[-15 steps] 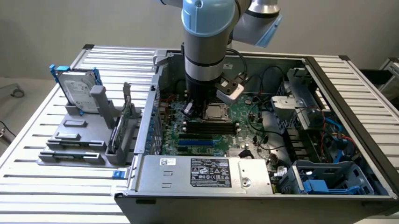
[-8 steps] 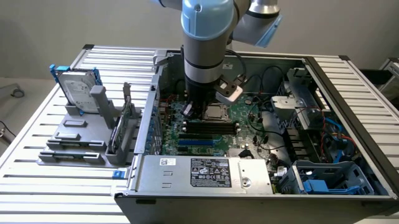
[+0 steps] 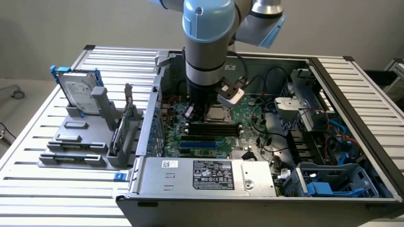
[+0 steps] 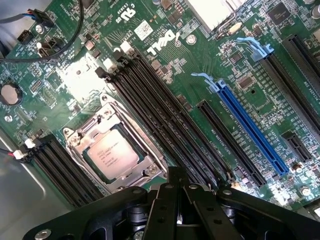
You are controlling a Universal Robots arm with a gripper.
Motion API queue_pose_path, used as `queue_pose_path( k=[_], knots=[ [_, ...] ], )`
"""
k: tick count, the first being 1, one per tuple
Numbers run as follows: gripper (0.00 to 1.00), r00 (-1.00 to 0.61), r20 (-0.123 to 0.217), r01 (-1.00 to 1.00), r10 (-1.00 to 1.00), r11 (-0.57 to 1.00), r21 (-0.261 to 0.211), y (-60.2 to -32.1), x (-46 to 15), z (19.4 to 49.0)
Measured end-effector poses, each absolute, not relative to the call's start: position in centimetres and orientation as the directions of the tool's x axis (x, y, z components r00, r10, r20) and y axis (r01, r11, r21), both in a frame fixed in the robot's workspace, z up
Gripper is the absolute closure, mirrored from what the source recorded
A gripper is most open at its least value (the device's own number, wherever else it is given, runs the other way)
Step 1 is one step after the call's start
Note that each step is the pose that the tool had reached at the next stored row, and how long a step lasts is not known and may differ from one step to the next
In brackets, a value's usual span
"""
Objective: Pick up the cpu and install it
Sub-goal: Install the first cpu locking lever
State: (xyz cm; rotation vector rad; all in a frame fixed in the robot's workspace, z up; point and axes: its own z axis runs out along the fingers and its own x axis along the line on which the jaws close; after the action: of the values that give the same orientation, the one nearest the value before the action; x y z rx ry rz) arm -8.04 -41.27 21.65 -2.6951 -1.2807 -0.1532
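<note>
Hovering over the motherboard (image 4: 200, 65) inside the open PC case (image 3: 341, 142), the arm (image 3: 205, 52) points straight down with the hand (image 4: 176, 197) closed and holding nothing. Fingers (image 4: 175, 180) pressed together, black linkage visible in the wrist view.

cpu (image 4: 111, 153) sits in the socket (image 4: 112, 150), pale silver top facing up, metal frame around it. Hand is near the socket but apart from it, above the black RAM slots (image 4: 155, 115) just beside the socket. In the exterior view the cpu (image 3: 218, 112) shows just to the exterior view's right of the hand tip.

Blue expansion slot (image 4: 250, 127) lies further along the board, past a black slot. Coin cell (image 4: 10, 93) near the board edge.

Outside the case, on the slatted tabletop (image 3: 38, 189), a grey fixture (image 3: 82, 137) holds a hard drive (image 3: 81, 92) upright with a blue bracket. Power supply (image 3: 211, 176) sits at the case's near edge.
</note>
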Motion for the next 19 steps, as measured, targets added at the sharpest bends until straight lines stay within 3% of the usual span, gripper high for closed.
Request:
queue_pose_path(
  k=[19],
  knots=[
    [0.89,0.630,0.163,0.776,0.760,-0.622,-0.099,-40.4,-8.4,20.3]
  ],
)
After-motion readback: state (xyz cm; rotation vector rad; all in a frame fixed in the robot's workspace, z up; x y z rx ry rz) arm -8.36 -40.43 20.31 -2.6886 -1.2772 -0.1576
